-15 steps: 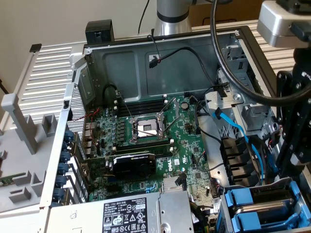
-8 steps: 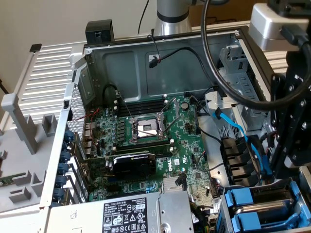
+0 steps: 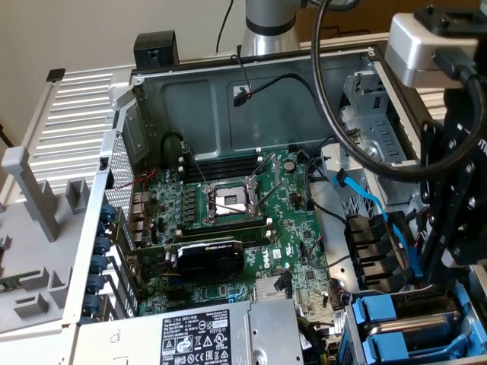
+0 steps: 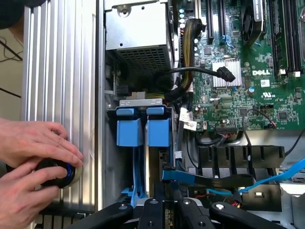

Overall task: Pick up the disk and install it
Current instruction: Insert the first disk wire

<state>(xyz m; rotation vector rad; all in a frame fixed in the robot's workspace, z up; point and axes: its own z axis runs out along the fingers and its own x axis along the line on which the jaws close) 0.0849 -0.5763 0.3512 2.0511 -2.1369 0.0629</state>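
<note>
The disk (image 4: pixel 158 130) sits in its bright blue carrier in the drive bay, in the slot nearer the motherboard. A strip of its grey metal shows between the blue rails. In the exterior view the same carrier (image 3: pixel 378 310) lies at the case's lower right corner. My black gripper (image 4: pixel 167 188) hangs right over the disk's rear end, its fingers drawn close together beside a blue cable plug (image 4: pixel 178 175). I cannot tell whether they pinch anything. The gripper (image 3: pixel 437 266) stands at the exterior view's right, above the bay.
A second blue carrier (image 4: pixel 129 126) fills the neighbouring slot. The silver power supply (image 4: pixel 138 33) and the motherboard (image 4: pixel 248 71) border the bay. Black and blue cables (image 4: pixel 276 174) run close to the fingers. A person's hands (image 4: pixel 33 162) rest on a black knob on the ribbed panel.
</note>
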